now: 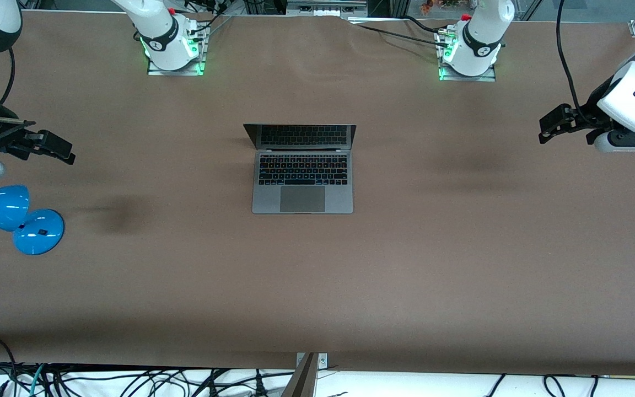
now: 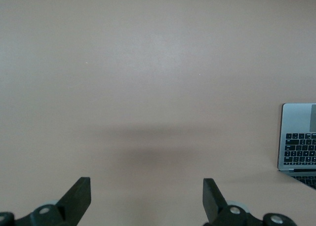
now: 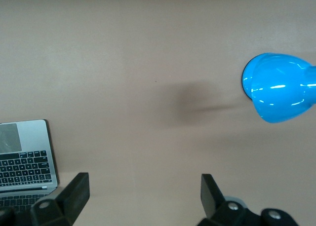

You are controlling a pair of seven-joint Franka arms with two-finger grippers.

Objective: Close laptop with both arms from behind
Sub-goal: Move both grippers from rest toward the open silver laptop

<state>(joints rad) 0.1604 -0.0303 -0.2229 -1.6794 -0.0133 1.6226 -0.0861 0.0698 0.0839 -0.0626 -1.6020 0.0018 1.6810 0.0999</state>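
Note:
The space-grey laptop [image 1: 302,182] lies open at the middle of the brown table [image 1: 317,286], its dark screen upright on the side toward the robots' bases. My right gripper [image 1: 65,151] hangs open over the right arm's end of the table, well apart from the laptop. Over the left arm's end, my left gripper [image 1: 550,127] is open too. Part of the laptop [image 2: 297,137] shows in the left wrist view past the empty left gripper [image 2: 146,184]. The right wrist view shows the laptop [image 3: 27,154] beside the empty right gripper [image 3: 144,181].
A blue desk lamp [image 1: 17,215] lies at the right arm's end of the table, under and nearer the front camera than the right gripper; its shade [image 3: 279,93] shows at the right edge of the right wrist view. Cables [image 1: 130,380] run below the table's front edge.

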